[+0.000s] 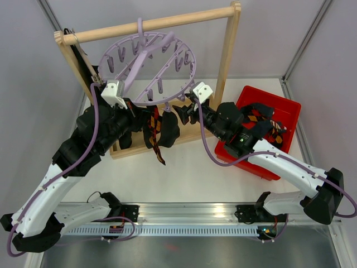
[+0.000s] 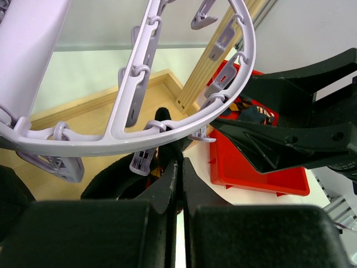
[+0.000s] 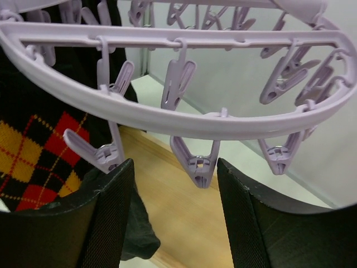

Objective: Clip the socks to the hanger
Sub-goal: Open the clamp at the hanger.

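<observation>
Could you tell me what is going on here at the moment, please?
Two robot arms are working under the round lilac hanger, which hangs on a wooden rail frame. The left gripper is shut on what looks like a black sock, holding it up at the ring's rim. The right gripper is open around a clip. An argyle sock hangs below the ring, and more socks lie in the red bin.

Bright, even, diffuse light fills all 3 views — shadows on the table (image 1: 178, 178) are faint and soft-edged, with no harsh glare. In both wrist views the hanger (image 3: 184, 120) looks slightly soft, and the dark foreground is blurred.
</observation>
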{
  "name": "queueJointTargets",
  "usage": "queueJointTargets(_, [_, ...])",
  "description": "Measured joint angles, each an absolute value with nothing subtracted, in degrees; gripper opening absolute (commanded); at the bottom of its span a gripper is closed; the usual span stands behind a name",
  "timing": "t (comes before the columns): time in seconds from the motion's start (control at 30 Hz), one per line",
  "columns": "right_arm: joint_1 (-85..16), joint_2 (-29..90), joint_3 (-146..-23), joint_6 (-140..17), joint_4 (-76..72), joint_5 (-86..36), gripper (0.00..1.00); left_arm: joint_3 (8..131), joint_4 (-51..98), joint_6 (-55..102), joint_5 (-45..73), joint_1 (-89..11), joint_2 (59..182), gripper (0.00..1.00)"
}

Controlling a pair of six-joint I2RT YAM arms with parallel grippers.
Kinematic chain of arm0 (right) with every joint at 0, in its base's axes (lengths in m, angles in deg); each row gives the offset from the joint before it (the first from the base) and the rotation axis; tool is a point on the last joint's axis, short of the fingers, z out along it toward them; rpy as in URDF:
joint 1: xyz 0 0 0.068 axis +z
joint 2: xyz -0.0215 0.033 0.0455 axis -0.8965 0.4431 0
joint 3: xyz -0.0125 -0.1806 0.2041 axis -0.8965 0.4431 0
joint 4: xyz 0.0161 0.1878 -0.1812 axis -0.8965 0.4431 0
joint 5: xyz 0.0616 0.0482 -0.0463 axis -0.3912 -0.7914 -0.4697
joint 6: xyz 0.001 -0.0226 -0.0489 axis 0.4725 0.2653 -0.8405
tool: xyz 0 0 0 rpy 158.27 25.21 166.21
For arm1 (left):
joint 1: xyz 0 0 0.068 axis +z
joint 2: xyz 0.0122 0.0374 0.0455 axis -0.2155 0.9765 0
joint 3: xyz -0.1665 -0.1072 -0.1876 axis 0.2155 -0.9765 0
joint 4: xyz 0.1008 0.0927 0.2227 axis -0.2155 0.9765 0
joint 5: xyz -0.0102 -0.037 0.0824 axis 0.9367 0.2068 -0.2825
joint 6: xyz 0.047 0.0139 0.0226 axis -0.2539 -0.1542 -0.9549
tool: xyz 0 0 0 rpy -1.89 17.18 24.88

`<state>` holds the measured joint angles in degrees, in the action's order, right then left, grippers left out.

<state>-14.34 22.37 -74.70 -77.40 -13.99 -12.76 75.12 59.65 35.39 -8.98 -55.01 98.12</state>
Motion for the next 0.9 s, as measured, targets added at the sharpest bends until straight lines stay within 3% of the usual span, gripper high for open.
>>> queueJointTargets(0.9, [-14.29,25.48,-75.55,-78.53,-17.10,-7.38,0.68,75.12,59.63,35.35,-8.94,-55.01,98.09,0.02])
